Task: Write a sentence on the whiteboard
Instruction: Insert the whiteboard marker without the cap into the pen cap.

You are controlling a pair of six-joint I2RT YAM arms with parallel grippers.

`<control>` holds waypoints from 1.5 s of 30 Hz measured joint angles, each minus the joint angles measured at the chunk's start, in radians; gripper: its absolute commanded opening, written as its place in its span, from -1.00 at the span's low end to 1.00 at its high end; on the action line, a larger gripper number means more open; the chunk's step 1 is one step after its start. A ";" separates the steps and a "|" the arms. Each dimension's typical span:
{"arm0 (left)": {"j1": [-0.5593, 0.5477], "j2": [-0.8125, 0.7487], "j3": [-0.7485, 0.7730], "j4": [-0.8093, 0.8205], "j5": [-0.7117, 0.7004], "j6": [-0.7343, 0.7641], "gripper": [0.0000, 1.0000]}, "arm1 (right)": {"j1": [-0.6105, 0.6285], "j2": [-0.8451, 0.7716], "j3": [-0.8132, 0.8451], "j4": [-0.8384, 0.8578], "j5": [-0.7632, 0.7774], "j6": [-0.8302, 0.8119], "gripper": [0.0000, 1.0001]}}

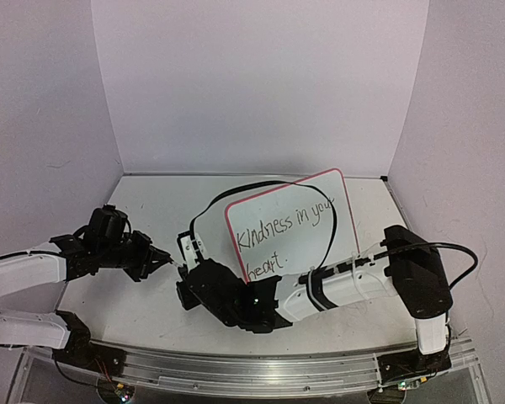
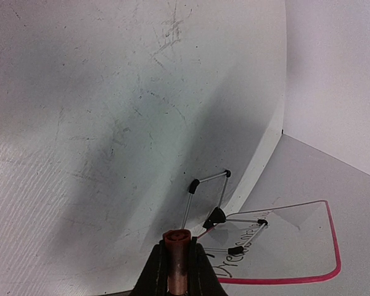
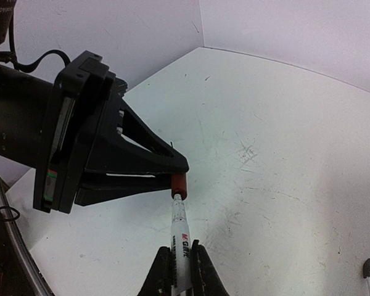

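The whiteboard (image 1: pixel 269 210) stands propped and tilted back on the table (image 1: pixel 151 202), right of the middle and nearer the right edge than the left. The sentence (image 1: pixel 286 229) on it reads "Kindness in your heart." in two lines. Near the left half of the front edge, the left gripper (image 1: pixel 162 261) is clamped on a red cap (image 3: pixel 180 183). The right gripper (image 3: pixel 179 266) is clamped on the marker (image 3: pixel 179 228), and its tip sits just inside the cap's mouth.
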 measured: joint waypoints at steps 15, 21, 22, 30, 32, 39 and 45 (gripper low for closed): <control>0.000 -0.005 0.000 0.002 0.000 -0.006 -1.00 | -0.002 0.005 0.012 -0.016 0.014 0.006 -1.00; 0.002 -0.008 0.000 0.002 -0.001 -0.014 -1.00 | -0.003 0.022 0.035 -0.020 0.017 0.005 -1.00; 0.002 -0.008 0.000 0.002 0.000 -0.015 -1.00 | -0.003 0.029 0.041 -0.021 0.017 0.005 -1.00; 0.002 -0.009 0.000 0.002 0.001 -0.017 -1.00 | -0.013 0.078 0.094 -0.021 0.025 0.006 -1.00; 0.004 -0.010 0.000 0.003 -0.002 -0.018 -1.00 | -0.013 0.089 0.109 -0.023 0.034 0.007 -1.00; 0.011 -0.015 0.000 0.003 -0.023 -0.018 -1.00 | -0.014 0.152 0.186 -0.025 0.071 0.014 -1.00; 0.020 -0.027 0.000 -0.003 -0.053 -0.018 -1.00 | -0.016 0.188 0.236 -0.023 0.084 0.038 -1.00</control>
